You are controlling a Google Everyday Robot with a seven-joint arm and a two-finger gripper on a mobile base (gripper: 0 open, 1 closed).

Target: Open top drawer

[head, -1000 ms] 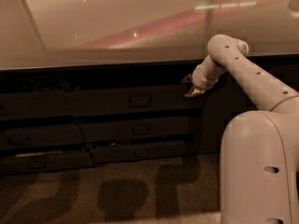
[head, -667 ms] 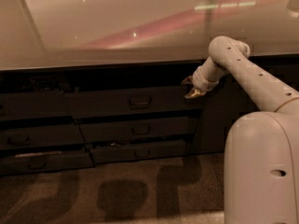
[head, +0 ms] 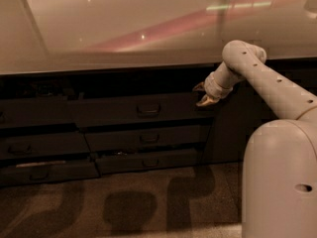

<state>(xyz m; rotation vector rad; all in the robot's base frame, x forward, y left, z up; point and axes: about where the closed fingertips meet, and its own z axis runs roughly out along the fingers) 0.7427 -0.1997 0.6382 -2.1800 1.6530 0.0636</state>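
The top drawer [head: 124, 110] is the widest dark grey front under the counter, with a small dark loop handle [head: 148, 109] at its centre. It stands slightly out from the cabinet face, and its tray is not visible. My gripper [head: 201, 94] is at the drawer's upper right corner, well to the right of the handle, on the end of my white arm [head: 267, 83]. Its two tan fingertips [head: 205, 102] are apart with nothing between them.
A pale glossy countertop [head: 124, 33] overhangs the drawers. Two shallower drawers [head: 148, 139] sit below the top one, and more drawer fronts [head: 39, 145] stand to the left. My white base [head: 280, 182] fills the lower right. Brown floor [head: 124, 207] lies in front.
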